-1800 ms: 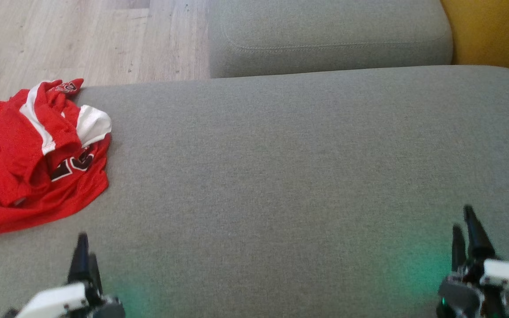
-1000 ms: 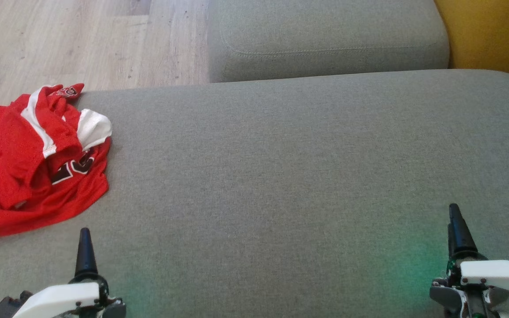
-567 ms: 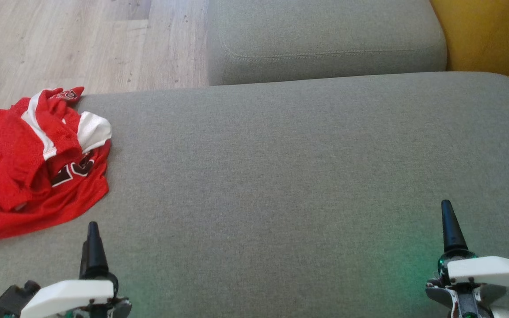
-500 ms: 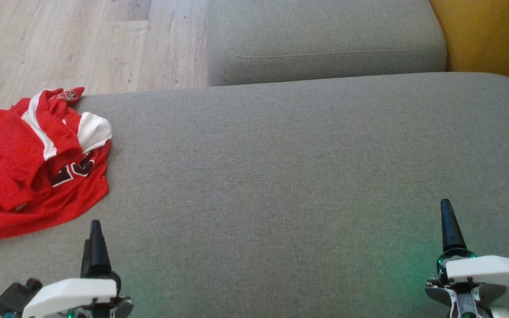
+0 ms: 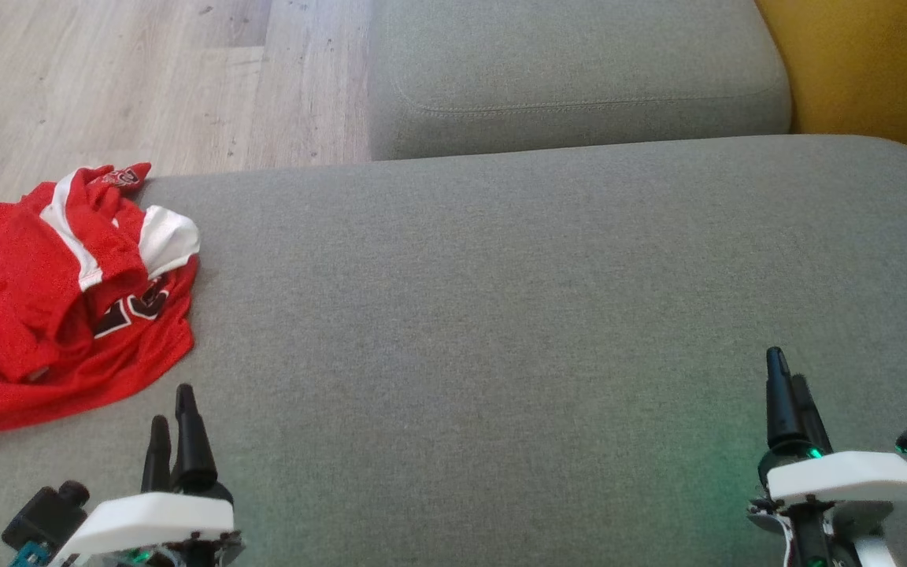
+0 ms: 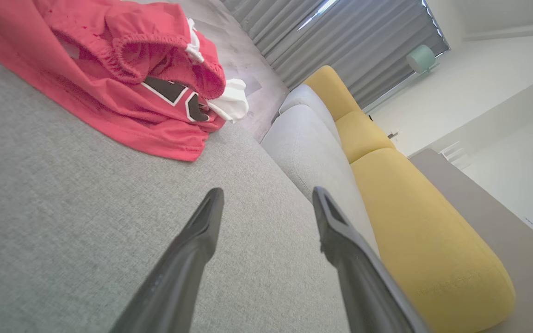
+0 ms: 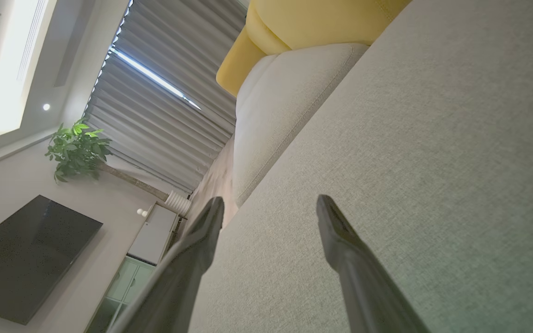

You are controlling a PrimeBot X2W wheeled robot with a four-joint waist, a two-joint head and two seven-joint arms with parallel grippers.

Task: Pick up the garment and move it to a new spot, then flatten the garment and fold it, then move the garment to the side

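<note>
The left gripper (image 5: pixel 172 409) hangs low over the grey sofa seat (image 5: pixel 501 315). Its two dark fingers are spread apart and hold nothing. The garment (image 5: pixel 52 291) lies ahead of it and off to its left, near but not touching. It is a red shirt with white bits and dark numbers, all bunched up at the end of the seat. Far over on the other side, well apart from the shirt, is the right gripper (image 5: pixel 786 370). Its fingers are spread too, with nothing between them, and only bare seat in front.

I think the shirt is soft, light and floppy. It will sag and hang down when lifted, and it will not break. The thin cloth could slip out if just a tiny bit is pinched. A good place to grab may be the puffy rolled fold on top, or the flat edge closest to the left gripper.

From above, the head view gives the whole heap and both grippers. The left wrist view, from down low, tells how high that puffy fold stands off the seat. The right wrist view looks past the seat to curtains (image 7: pixel 164 83), a green plant (image 7: pixel 77 150) and a dark screen (image 7: pixel 26 259).
</note>
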